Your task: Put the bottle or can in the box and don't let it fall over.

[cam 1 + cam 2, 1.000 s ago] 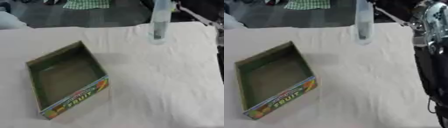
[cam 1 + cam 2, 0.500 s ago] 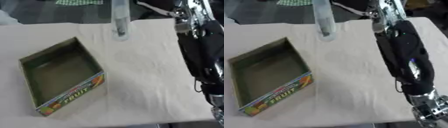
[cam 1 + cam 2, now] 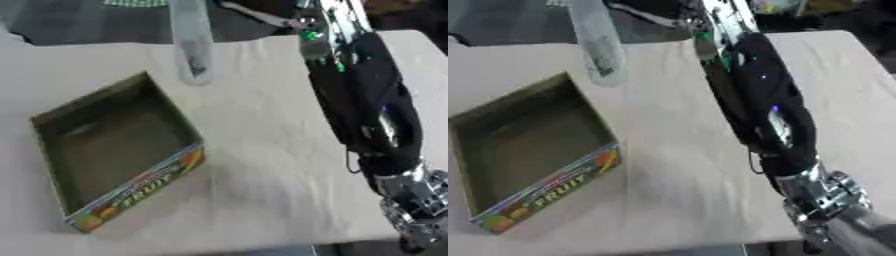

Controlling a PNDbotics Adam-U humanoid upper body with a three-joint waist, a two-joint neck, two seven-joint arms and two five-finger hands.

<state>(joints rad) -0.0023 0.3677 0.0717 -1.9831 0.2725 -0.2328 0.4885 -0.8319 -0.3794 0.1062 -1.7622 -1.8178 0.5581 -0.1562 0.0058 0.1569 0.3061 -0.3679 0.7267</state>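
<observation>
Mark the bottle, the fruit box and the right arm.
bottle (image 3: 194, 45), left eye view, mid body.
fruit box (image 3: 140, 187), left eye view, printed front wall.
right arm (image 3: 767, 110), right eye view, black forearm.

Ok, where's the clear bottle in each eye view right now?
Left eye view: the clear bottle is held tilted in the air at top centre, just beyond the fruit box's far corner.
Right eye view: the bottle is further left, at top left-centre, again just past the box's far corner.
Shared landmark: the box's FRUIT lettering on its near wall, lower left in both views.
</observation>
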